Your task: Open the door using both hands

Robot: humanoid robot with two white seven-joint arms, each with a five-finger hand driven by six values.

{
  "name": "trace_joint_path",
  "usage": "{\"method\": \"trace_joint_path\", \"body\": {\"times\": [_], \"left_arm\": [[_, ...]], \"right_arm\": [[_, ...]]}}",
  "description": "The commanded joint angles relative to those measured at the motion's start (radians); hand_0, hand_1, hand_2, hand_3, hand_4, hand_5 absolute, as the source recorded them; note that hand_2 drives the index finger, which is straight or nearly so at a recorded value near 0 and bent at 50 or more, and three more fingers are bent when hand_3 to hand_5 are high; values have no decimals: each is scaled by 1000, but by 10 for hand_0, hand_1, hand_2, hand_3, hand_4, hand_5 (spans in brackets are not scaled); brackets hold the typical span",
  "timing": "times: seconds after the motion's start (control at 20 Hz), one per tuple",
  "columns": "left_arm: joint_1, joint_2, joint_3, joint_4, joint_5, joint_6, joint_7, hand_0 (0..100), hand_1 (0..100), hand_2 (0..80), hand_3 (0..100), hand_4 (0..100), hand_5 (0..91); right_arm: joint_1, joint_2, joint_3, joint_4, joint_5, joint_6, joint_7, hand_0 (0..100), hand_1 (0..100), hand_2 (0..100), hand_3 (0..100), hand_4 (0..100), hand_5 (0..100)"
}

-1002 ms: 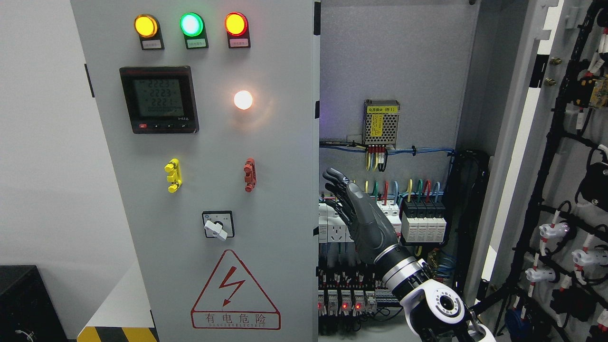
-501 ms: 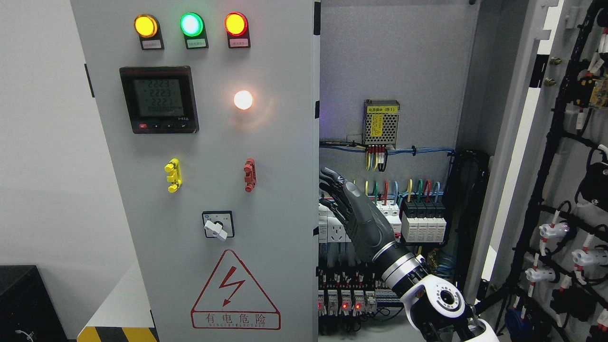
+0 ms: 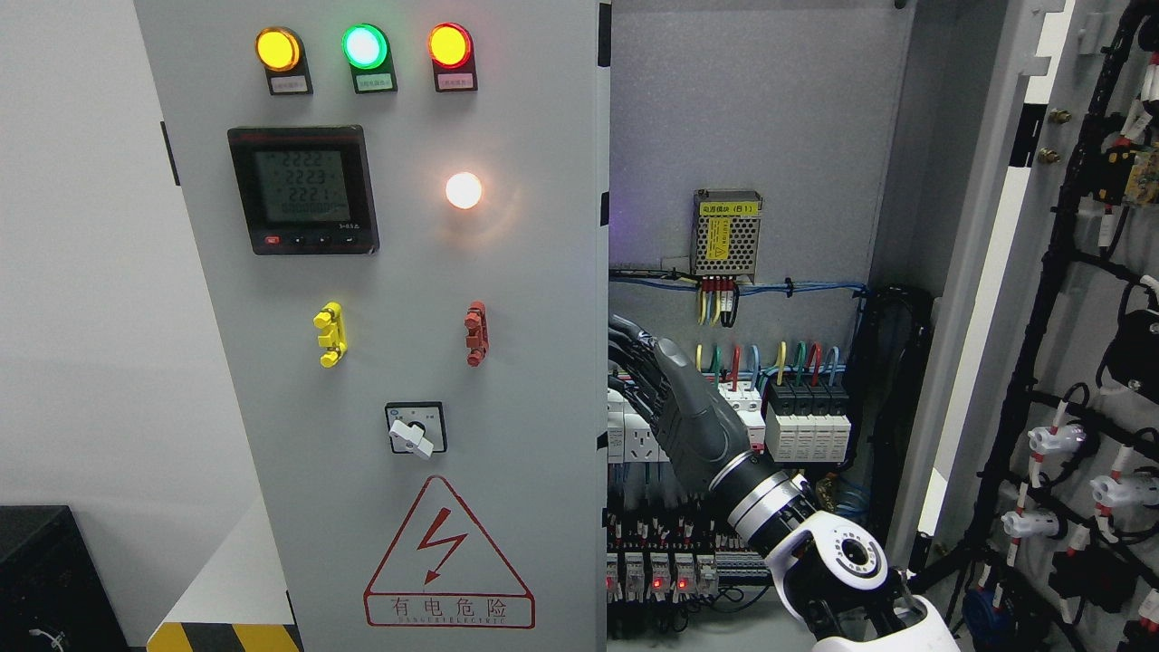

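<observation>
Left door closed, filling the picture from nine o'clock to centre, lamps lit at eleven. Right door swung wide at three o'clock, wiring inside bared. Right hand reaching up from five o'clock, fingers extended, empty, at the left door's inner edge.

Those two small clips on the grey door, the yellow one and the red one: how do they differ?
The yellow clip is bright yellow and sits towards the door's left; the red clip is dull red and sits near the door's right edge. The yellow clip looks slightly larger. Both stand upright at the same height, above the rotary switch.
</observation>
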Motion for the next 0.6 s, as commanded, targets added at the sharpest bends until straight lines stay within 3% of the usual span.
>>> {"method": "trace_joint_path", "body": {"times": [0.0,0.3,0.45,0.55], "left_arm": [[0,0,0,-15,0,1,0,120,556,0,0,0,0],[0,0,0,-15,0,1,0,120,556,0,0,0,0],[0,0,0,-15,0,-1,0,120,556,0,0,0,0],[0,0,0,-15,0,-1,-2,120,556,0,0,0,0]], "right_arm": [[-17,-2,-4,38,-10,2,11,100,130,0,0,0,0],[-19,-5,-4,40,-84,7,14,100,131,0,0,0,0],[-16,-54,-4,41,-98,7,19,100,130,0,0,0,0],[-16,-59,-4,41,-99,7,57,100,130,0,0,0,0]]}}
